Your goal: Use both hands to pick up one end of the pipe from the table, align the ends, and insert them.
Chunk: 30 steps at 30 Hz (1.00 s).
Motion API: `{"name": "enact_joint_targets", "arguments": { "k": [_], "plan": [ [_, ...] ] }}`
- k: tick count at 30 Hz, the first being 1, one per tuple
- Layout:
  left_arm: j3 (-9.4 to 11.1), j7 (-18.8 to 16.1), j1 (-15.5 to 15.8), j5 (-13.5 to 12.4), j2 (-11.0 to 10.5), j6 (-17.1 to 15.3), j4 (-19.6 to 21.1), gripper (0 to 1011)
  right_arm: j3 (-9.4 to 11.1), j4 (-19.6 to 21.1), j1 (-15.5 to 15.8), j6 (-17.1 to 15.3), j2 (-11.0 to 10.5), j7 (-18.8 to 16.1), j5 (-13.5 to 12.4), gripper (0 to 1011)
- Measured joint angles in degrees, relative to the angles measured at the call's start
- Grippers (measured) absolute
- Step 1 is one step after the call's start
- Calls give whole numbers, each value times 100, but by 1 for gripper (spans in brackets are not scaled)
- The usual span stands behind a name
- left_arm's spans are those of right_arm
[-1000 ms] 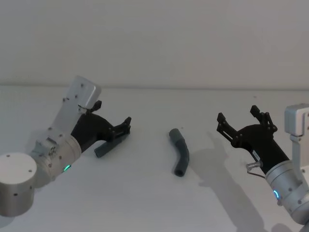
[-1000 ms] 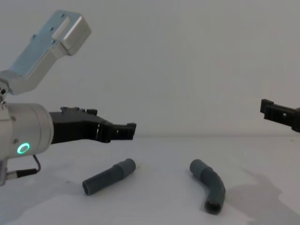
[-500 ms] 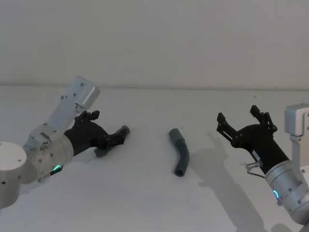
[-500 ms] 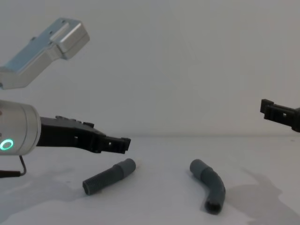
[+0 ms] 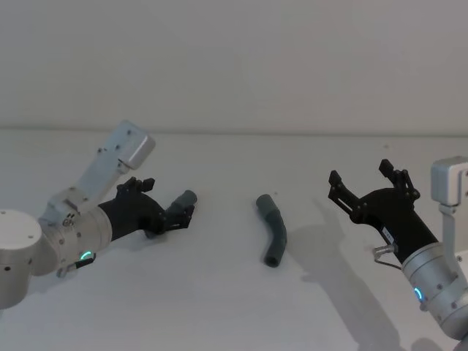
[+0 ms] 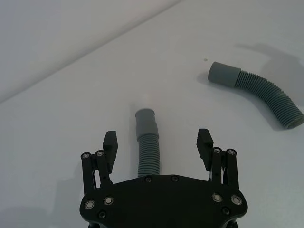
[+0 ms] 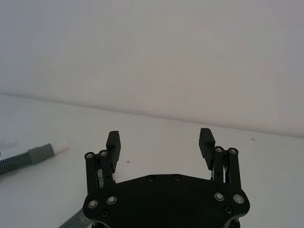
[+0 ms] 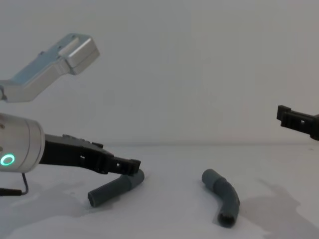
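Left gripper (image 6: 157,140): spread wide and low over the table (image 5: 219,307), holding nothing.
Straight hose (image 6: 147,147): lies flat on the table below its fingers, touching neither; the cuff points away from the palm.
Right gripper (image 5: 360,174): spread open, empty, raised.
Bent hose (image 5: 273,234): on the table, well apart from the right gripper, about midway between it and the left one.
Risk: an off-centre squeeze may roll or skew the ribbed hose. Fingertips lowered too far could scrape the table.
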<state>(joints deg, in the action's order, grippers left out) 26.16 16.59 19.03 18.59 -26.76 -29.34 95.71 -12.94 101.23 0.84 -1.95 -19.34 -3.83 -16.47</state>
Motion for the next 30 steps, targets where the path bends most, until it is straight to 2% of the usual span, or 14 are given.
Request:
{"name": "enact_joint_targets", "arguments": {
  "k": [19, 30],
  "plan": [
    [-12, 205, 74, -10, 77, -59, -339, 1001, 0, 0, 0, 0, 0, 0, 0, 1000],
    [57, 382, 257, -78, 119, -170, -559, 1001, 0, 0, 0, 0, 0, 0, 0, 1000]
  ]
}}
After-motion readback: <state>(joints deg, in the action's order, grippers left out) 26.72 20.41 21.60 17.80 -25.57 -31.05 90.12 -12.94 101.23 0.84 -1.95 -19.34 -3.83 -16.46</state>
